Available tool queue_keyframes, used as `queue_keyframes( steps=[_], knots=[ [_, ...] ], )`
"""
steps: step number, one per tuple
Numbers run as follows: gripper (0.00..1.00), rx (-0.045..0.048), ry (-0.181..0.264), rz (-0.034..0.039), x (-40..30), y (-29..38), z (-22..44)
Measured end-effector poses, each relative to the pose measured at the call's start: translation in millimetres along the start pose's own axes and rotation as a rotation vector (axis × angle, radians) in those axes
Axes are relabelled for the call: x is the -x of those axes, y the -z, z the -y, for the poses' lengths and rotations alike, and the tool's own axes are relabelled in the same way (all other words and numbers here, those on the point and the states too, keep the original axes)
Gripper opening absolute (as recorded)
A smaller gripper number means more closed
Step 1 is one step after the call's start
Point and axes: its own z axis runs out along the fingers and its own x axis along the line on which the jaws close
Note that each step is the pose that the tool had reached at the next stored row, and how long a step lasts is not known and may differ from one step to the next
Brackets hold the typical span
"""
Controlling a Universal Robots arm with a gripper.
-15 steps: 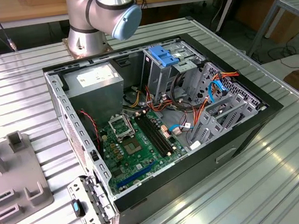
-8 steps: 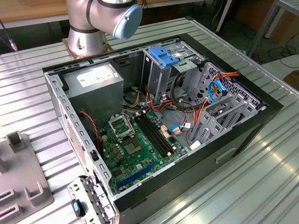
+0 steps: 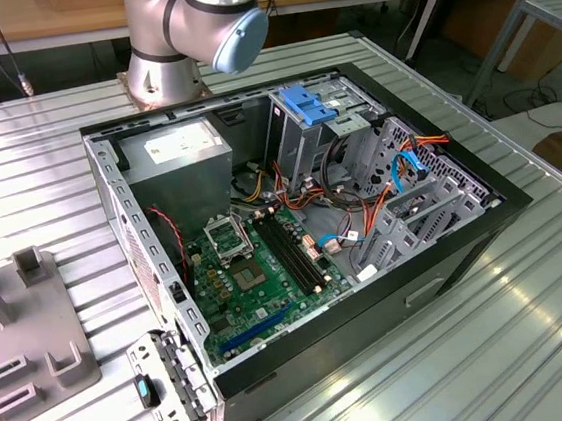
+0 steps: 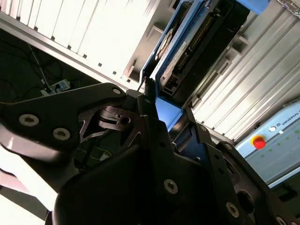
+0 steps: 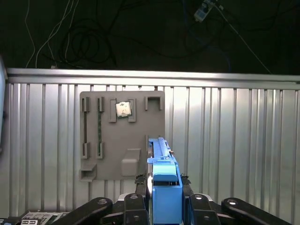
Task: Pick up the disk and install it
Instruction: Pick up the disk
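The disk (image 5: pixel 165 185) shows edge-on in the first wrist view as a bright blue carrier rail between my gripper's (image 5: pixel 164 190) dark fingers (image 5: pixel 140 183). The second wrist view shows its dark body and blue frame (image 4: pixel 197 42) sticking out past my gripper (image 4: pixel 166 110). The gripper is shut on the disk and holds it in the air above the ribbed metal table (image 5: pixel 234 140), beside a grey fixture plate (image 5: pixel 122 136). The open computer case (image 3: pixel 302 218) lies on the table in the exterior view, with the motherboard (image 3: pixel 257 273) exposed.
The grey fixture plate (image 3: pixel 23 338) sits at the exterior view's left and carries a small chip (image 5: pixel 123 108). Inside the case are a metal drive cage with a blue bracket (image 3: pixel 305 102), loose cables (image 3: pixel 361 202) and a power supply (image 3: pixel 180 156). The arm's base (image 3: pixel 173 41) stands behind the case.
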Motion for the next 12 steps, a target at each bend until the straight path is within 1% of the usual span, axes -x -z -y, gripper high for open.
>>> queue_keyframes(
  steps=[6, 7, 9, 12],
  knots=[
    [0.37, -0.0001, 0.000, 0.0001, 0.0, 0.0, 0.7],
    [0.37, 0.0000, 0.000, 0.0000, 0.0, 0.4, 0.7],
    [0.37, -0.0001, 0.000, 0.0000, 0.0, 4.2, 0.7],
    [0.37, -0.0003, 0.000, 0.0001, 0.0, 4.9, 0.7]
  ],
)
